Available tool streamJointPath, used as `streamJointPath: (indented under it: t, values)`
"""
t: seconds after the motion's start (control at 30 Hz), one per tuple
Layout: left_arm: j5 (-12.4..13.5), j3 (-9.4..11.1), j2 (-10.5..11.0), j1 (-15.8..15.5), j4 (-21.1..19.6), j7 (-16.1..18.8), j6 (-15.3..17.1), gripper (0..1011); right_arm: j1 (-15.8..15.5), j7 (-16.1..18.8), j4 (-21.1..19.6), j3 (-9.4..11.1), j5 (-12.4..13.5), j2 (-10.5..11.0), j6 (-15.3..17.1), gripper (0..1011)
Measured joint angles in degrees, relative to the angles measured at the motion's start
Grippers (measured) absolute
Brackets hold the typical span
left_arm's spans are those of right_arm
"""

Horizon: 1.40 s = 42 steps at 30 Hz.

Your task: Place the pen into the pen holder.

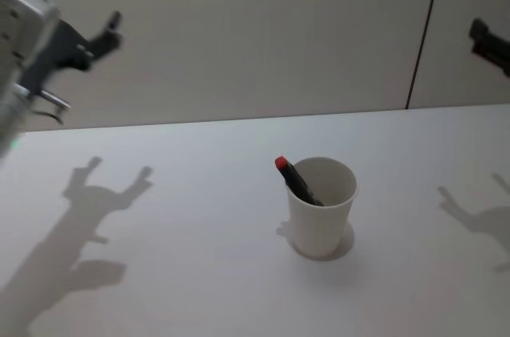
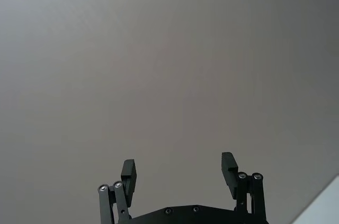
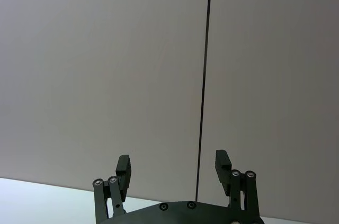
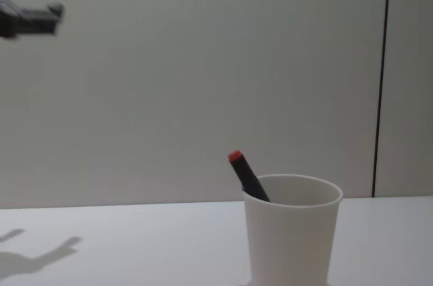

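Pen [image 1: 296,179] leans in pen holder [image 1: 320,209], well below both raised tools.

pen [image 1: 299,181]: black, red tip | pen holder [image 1: 321,221]: plain white | table [image 1: 183,273]: white

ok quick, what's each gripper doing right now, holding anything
Left gripper: open, holding nothing, raised off to the left above the table.
Right gripper: open, holding nothing, raised at the right edge.

Matt white paper is seen in the pen holder [image 1: 322,209], smooth black plastic in the red-tipped pen [image 1: 298,181], matt white finish on the table [image 1: 175,273].
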Motion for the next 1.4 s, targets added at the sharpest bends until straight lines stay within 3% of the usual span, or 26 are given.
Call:
streamJointPath:
  t: [0.57, 0.77, 1.1, 1.4]
  values:
    - [-5.22, 13.06, -9.27, -0.12, 5.71, 3.71, -0.75, 1001, -4.64, 5.32, 7.18, -2.43, -12.06, -9.77, -8.44, 1001]
    - [-6.53, 16.28, -11.55, -0.15, 7.10, 4.63, -0.91, 1001, -6.23, 7.14, 9.65, -3.25, -16.19, -13.12, -11.36, 1001]
    - [-6.96, 17.35, -12.32, -0.16, 7.57, 4.94, -1.00, 1001, -8.07, 9.24, 12.51, -4.21, -20.92, -16.96, -14.74, 1001]
    - [-6.96, 17.37, -12.34, -0.16, 7.57, 4.94, -1.00, 1001, -8.26, 9.47, 12.79, -4.32, -21.44, -17.35, -15.07, 1001]
